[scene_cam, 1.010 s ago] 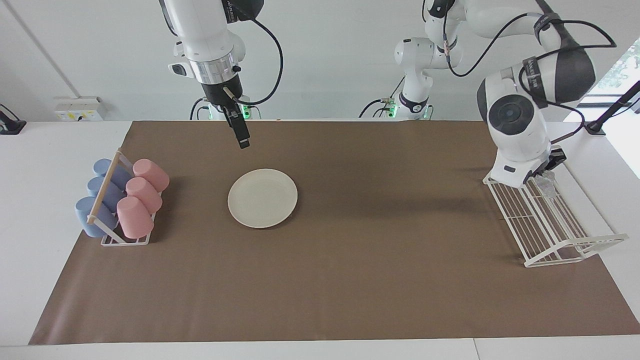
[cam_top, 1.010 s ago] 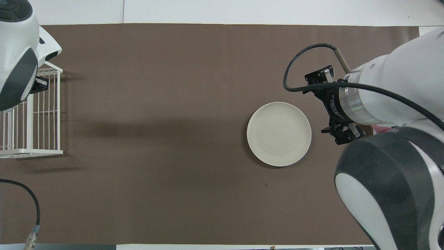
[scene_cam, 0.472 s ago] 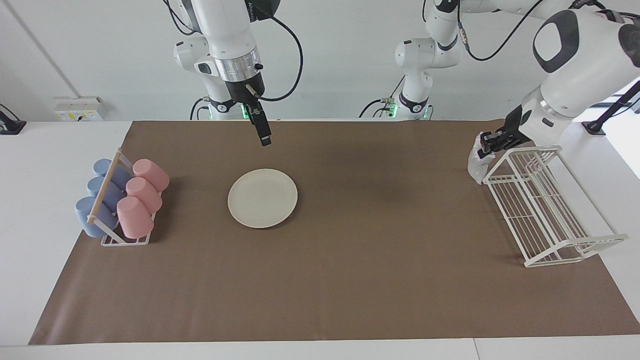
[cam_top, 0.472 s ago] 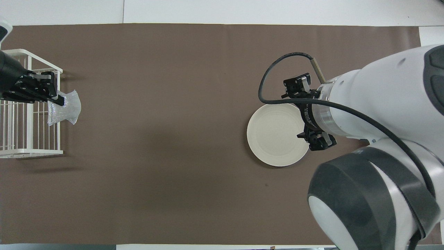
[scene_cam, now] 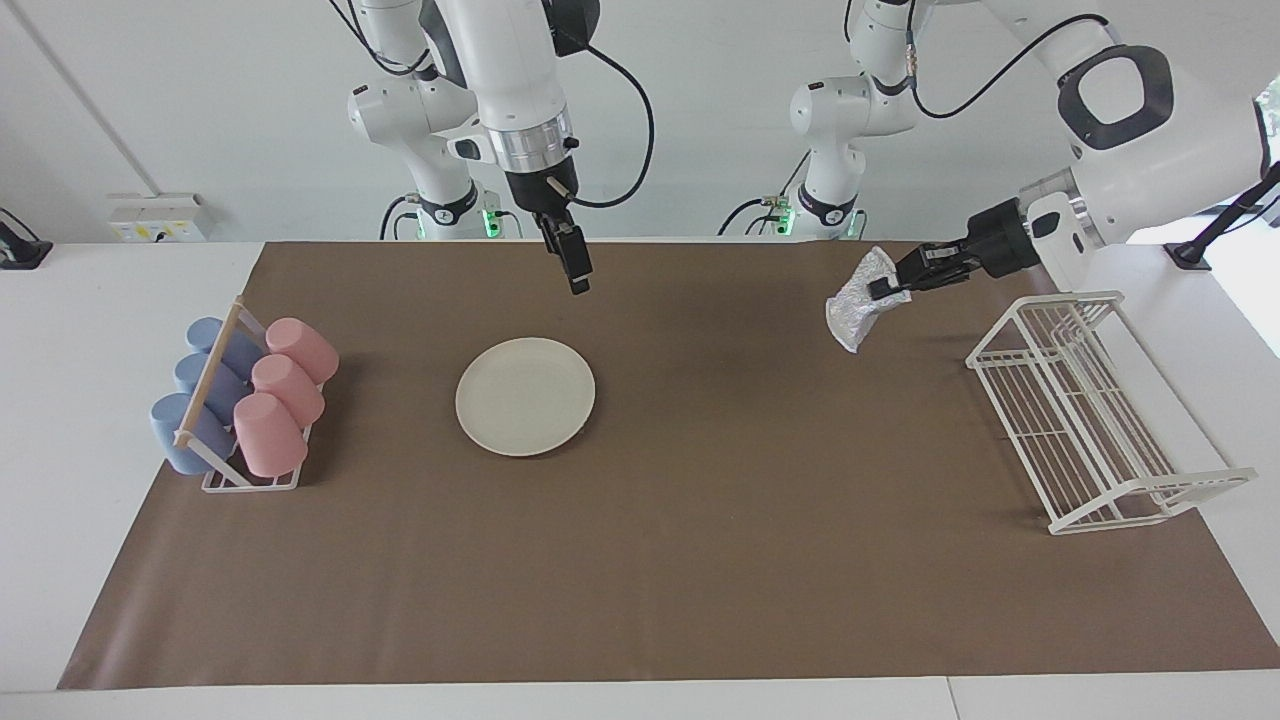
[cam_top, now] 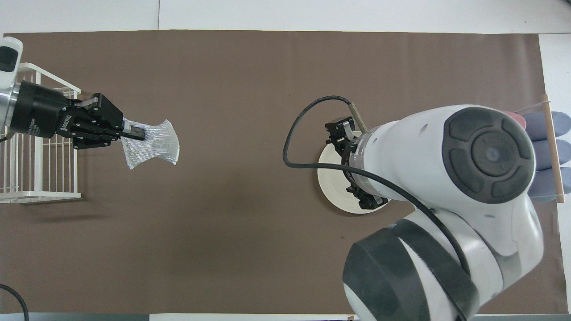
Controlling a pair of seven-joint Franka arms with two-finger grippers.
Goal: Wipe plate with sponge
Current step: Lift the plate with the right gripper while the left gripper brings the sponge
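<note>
My left tool (scene_cam: 884,288), clenched on the sponge (scene_cam: 856,300), has left the rack (scene_cam: 1090,420), heading toward the plate (scene_cam: 525,396); my right tool is open and empty.

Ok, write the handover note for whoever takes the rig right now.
Left gripper: shut on the sponge, held in the air over the brown mat, beside the white wire rack.
Right gripper: raised over the plate, holding nothing.
Plate: flat on the mat, beside the cup rack.
Done: sponge picked up.
Left: carry it to the plate and wipe.
</note>
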